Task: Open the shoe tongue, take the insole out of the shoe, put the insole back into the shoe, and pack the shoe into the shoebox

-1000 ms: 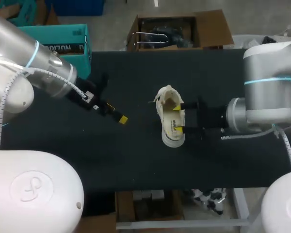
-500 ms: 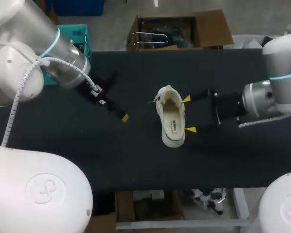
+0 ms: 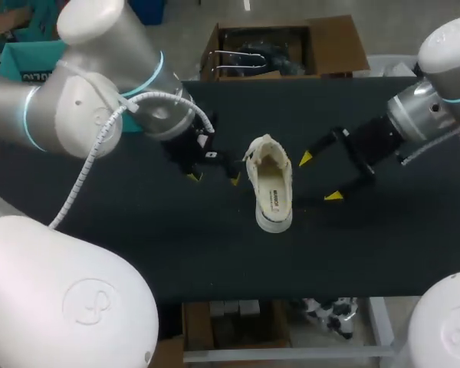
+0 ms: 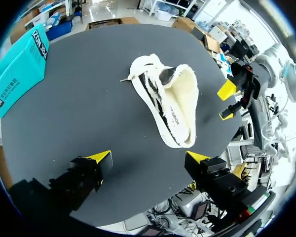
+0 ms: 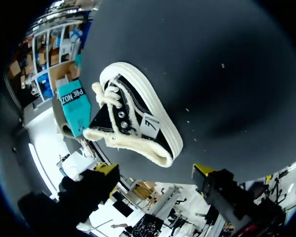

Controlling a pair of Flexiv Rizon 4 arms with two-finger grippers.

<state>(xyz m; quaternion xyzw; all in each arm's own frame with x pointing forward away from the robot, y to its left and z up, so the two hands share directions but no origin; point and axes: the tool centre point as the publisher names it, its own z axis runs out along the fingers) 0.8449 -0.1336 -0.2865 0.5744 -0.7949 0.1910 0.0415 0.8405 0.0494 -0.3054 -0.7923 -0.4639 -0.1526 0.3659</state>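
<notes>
Fingers on my left gripper (image 3: 214,179) stand wide apart with nothing between them, just left of the shoe (image 3: 272,184). My right gripper (image 3: 320,177) is spread wide too, holding nothing, just right of it. The shoe sits on the dark surface (image 3: 215,253), opening upward, touched by neither.
</notes>
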